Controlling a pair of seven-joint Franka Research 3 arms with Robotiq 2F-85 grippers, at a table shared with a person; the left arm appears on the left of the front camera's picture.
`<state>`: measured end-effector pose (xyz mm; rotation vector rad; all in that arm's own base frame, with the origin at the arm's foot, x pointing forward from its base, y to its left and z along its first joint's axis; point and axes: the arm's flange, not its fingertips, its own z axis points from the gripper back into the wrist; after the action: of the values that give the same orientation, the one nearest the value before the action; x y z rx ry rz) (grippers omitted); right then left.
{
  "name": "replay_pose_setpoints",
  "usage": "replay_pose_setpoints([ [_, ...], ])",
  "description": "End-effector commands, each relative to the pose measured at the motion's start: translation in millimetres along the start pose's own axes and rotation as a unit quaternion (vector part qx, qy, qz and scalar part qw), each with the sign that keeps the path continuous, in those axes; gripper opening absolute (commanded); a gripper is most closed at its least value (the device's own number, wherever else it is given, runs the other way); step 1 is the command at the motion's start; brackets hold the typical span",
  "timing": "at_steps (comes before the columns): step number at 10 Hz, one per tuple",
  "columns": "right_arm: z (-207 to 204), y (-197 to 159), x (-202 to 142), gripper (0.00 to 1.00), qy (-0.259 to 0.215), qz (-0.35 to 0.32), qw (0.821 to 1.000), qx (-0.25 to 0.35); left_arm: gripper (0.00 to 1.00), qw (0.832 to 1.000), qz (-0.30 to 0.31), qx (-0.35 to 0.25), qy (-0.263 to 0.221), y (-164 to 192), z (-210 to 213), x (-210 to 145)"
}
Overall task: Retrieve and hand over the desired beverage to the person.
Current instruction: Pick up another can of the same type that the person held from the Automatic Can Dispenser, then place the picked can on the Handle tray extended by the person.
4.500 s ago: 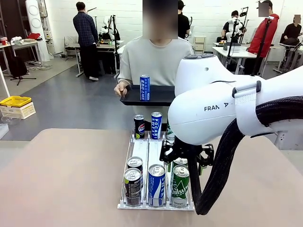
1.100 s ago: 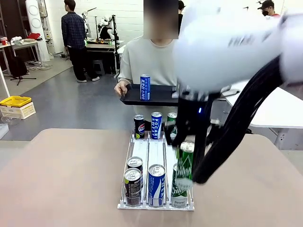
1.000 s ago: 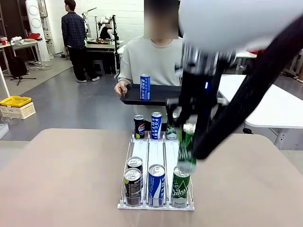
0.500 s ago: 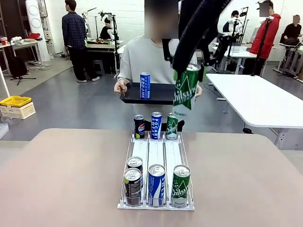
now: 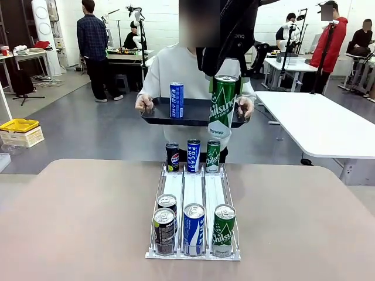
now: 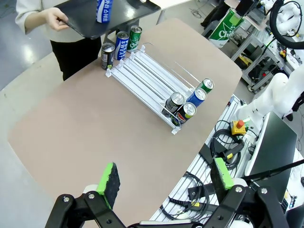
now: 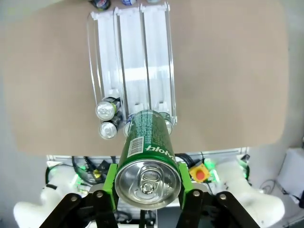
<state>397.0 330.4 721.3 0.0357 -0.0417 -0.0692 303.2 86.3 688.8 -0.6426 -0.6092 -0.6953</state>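
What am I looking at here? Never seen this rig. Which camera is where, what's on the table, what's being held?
Two robot arms share a table with a person.

The front view looks across the table at the person, who holds a black tray with a blue can on it.

The other two views come from cameras on the wrists. The right gripper is shut on a green can, lifted up beside the tray. The left gripper is open, high above the table.

On the table is a clear three-lane rack with cans at both ends.
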Motion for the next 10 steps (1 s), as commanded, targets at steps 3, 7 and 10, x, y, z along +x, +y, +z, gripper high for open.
replay_pose_setpoints([
  [3, 2.1, -6.4, -12.5, 0.02, -0.012, 0.001, 1.0, -0.005, 1.0, 1.0, -0.012, -0.008, -0.006, 0.4, 1.2, -0.2],
  [7, 2.1, -6.4, -12.5, 0.02, -0.012, 0.001, 1.0, -0.005, 1.0, 1.0, -0.012, -0.008, -0.006, 0.4, 1.2, -0.2],
  [10, 2.1, -6.4, -12.5, 0.02, -0.012, 0.001, 1.0, -0.005, 1.0, 1.0, -0.012, -0.008, -0.006, 0.4, 1.2, -0.2],
])
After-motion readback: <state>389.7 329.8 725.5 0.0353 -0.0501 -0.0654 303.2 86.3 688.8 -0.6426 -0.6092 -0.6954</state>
